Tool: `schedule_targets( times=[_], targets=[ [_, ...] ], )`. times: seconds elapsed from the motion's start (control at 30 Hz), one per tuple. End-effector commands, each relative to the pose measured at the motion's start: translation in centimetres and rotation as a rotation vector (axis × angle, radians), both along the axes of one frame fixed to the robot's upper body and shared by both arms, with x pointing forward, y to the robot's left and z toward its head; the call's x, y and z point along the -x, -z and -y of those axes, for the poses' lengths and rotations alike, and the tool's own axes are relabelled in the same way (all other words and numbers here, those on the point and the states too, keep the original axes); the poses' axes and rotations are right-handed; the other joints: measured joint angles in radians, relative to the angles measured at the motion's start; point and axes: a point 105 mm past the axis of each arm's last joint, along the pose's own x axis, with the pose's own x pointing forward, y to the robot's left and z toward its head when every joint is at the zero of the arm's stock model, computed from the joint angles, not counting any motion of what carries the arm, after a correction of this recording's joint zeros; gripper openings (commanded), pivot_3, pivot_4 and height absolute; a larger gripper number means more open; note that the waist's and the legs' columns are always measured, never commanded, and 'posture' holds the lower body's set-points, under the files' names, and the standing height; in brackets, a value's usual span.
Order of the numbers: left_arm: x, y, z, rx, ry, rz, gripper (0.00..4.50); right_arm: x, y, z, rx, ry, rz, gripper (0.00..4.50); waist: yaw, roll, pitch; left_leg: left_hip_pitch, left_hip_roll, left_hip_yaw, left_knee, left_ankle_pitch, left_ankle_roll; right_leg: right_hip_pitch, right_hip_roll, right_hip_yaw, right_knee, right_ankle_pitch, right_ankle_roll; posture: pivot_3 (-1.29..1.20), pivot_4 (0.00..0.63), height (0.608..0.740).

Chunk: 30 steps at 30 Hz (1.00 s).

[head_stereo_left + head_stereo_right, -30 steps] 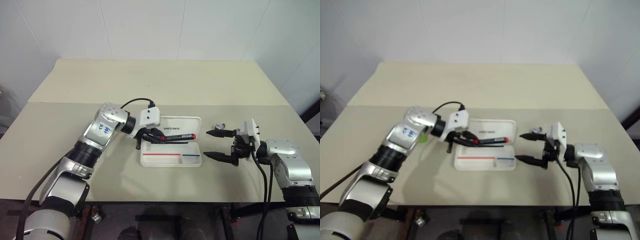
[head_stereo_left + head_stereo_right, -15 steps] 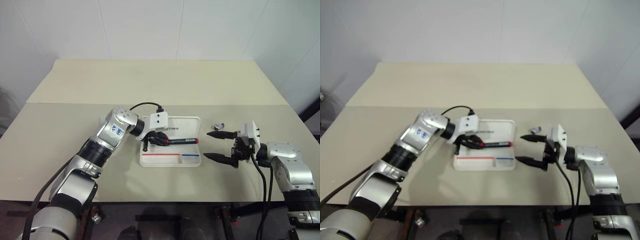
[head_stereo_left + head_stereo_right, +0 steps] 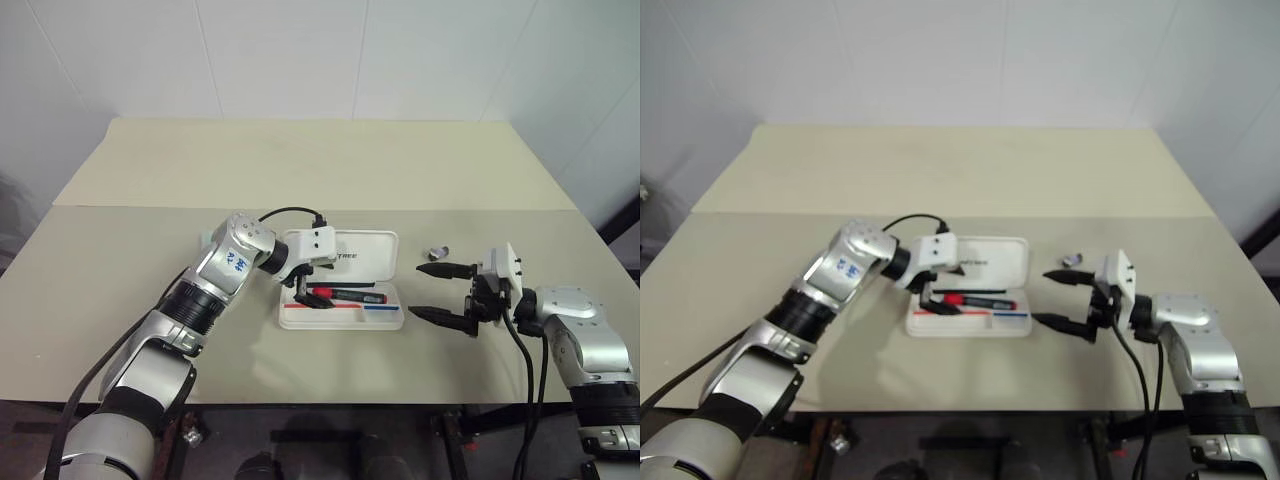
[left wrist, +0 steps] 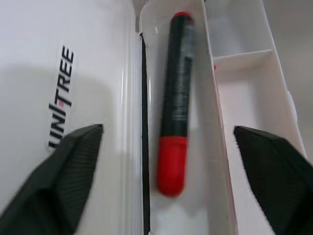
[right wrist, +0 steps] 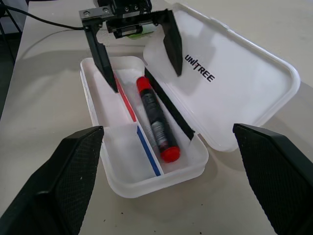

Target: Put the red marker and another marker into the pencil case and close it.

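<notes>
The red marker (image 5: 156, 119) lies loose in the long back compartment of the open pencil case (image 5: 122, 182), its red cap toward the robot's left, just beside the hinge. The case's lid (image 5: 230, 83) lies flat on the beige table (image 3: 300, 170), lettering up. The left gripper (image 5: 137, 49) hangs over the case's left end with its fingers spread wide, one on each side of the marker, gripping nothing. The right gripper (image 3: 440, 292) hovers just off the case's right end, pointing at it, jaws wide apart and empty. A small grey object (image 3: 436, 250) sits on the table beyond the right gripper. A patch of lime green (image 5: 145, 30) shows behind the left gripper.
</notes>
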Motion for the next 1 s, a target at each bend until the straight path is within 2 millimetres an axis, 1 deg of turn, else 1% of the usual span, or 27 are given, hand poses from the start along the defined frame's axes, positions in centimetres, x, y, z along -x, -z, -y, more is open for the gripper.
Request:
schedule_targets(
  times=[0.03, 0.13, 0.27, 0.37, 0.43, 0.5, 0.57, 0.67, 0.77, 0.87, 0.93, 1.0],
  targets=[
    [0.6, -2.8, 0.1, 0.058, 0.0, 0.077, 4.46, -0.2, -1.7, 0.5, -0.006, 0.006, 0.056, 4.5, -0.001, 0.0, 0.0, 0.0, 0.0, 0.0, 0.0, 0.0, 0.0, 0.0, 0.0, 0.0, 0.0, 0.0, 0.0, 0.0, 0.15, 0.74],
    [1.9, -3.5, -0.4, 0.083, -0.01, 0.098, 4.46, -0.5, -1.8, 0.5, 0.0, 0.0, 0.056, 4.5, -0.004, 0.0, 0.0, 0.0, 0.0, 0.0, 0.0, 0.0, 0.0, 0.0, 0.0, 0.0, 0.001, 0.0, 0.0, 0.0, 0.15, 0.74],
    [3.6, -3.8, -1.1, 0.11, -0.044, 0.115, 4.46, -1.0, -2.0, 0.2, 0.005, -0.014, 0.056, 4.5, -0.001, 0.0, 0.0, 0.001, 0.0, 0.0, 0.0, 0.0, 0.0, 0.0, 0.0, 0.001, 0.002, 0.0, 0.001, 0.0, 0.15, 0.74],
    [4.5, -4.6, -1.2, 0.18, -0.098, 0.154, 4.46, -1.3, -2.2, 0.0, 0.008, -0.028, 0.057, 4.5, -0.001, 0.0, 0.0, 0.001, 0.0, 0.0, 0.0, 0.0, 0.0, 0.0, 0.0, 0.002, 0.002, 0.0, 0.001, 0.0, 0.15, 0.74],
    [4.9, -5.3, -1.5, 0.24, -0.127, 0.215, 4.46, -1.5, -2.2, 0.0, 0.013, -0.038, 0.054, 4.5, 0.0, 0.0, 0.0, 0.001, 0.0, 0.0, 0.0, 0.0, 0.0, 0.0, 0.0, 0.002, 0.002, 0.0, 0.001, 0.0, 0.15, 0.74],
    [4.5, -6.1, -2.1, 0.291, -0.206, 0.281, 4.46, -1.6, -2.2, 0.0, 0.018, -0.046, 0.051, 4.5, 0.0, 0.0, 0.0, 0.001, 0.0, 0.0, 0.0, 0.0, 0.0, 0.0, 0.0, 0.002, 0.001, 0.0, 0.001, 0.0, 0.15, 0.74],
    [3.8, -7.0, -3.0, 0.356, -0.323, 0.337, 4.46, -1.8, -2.3, 0.1, 0.023, -0.049, 0.05, 4.5, 0.0, 0.0, 0.0, 0.001, 0.0, 0.0, 0.0, 0.0, 0.0, 0.0, 0.0, 0.002, 0.001, 0.0, 0.001, 0.0, 0.15, 0.74],
    [3.0, -8.0, -4.4, 0.441, -0.482, 0.388, 4.46, -2.1, -2.4, 0.2, 0.03, -0.054, 0.05, 4.5, 0.0, 0.0, 0.0, 0.002, 0.0, 0.0, 0.0, 0.001, 0.0, 0.001, 0.0, 0.002, 0.0, 0.001, 0.002, 0.0, 0.15, 0.74],
    [1.7, -9.2, -6.8, 0.562, -0.712, 0.459, 4.46, -2.4, -2.5, 0.3, 0.039, -0.059, 0.05, 4.5, 0.0, 0.0, 0.0, 0.001, 0.0, 0.0, 0.0, 0.001, 0.0, 0.001, 0.0, 0.002, 0.001, 0.001, 0.003, 0.0, 0.15, 0.74],
    [0.4, -9.8, -9.7, 0.664, -0.965, 0.487, 4.46, -2.6, -2.7, 0.4, 0.044, -0.066, 0.053, 4.5, -0.001, 0.0, 0.0, 0.002, 0.0, 0.0, 0.0, 0.001, 0.0, 0.001, 0.0, 0.002, 0.001, 0.002, 0.003, 0.0, 0.15, 0.74],
    [-0.2, -9.7, -11.3, 0.726, -1.117, 0.479, 4.46, -2.7, -2.8, 0.4, 0.045, -0.069, 0.055, 4.5, -0.001, 0.0, 0.0, 0.001, 0.0, 0.0, 0.0, 0.001, 0.0, 0.001, 0.0, 0.002, 0.001, 0.002, 0.004, 0.0, 0.15, 0.74],
    [-0.3, -9.4, -12.2, 0.767, -1.206, 0.482, 4.46, -2.7, -2.9, 0.4, 0.047, -0.07, 0.055, 4.5, 0.0, 0.0, 0.0, 0.001, 0.0, 0.0, 0.0, 0.001, 0.0, 0.001, 0.0, 0.002, 0.001, 0.002, 0.004, 0.0, 0.15, 0.74]
  ],
)
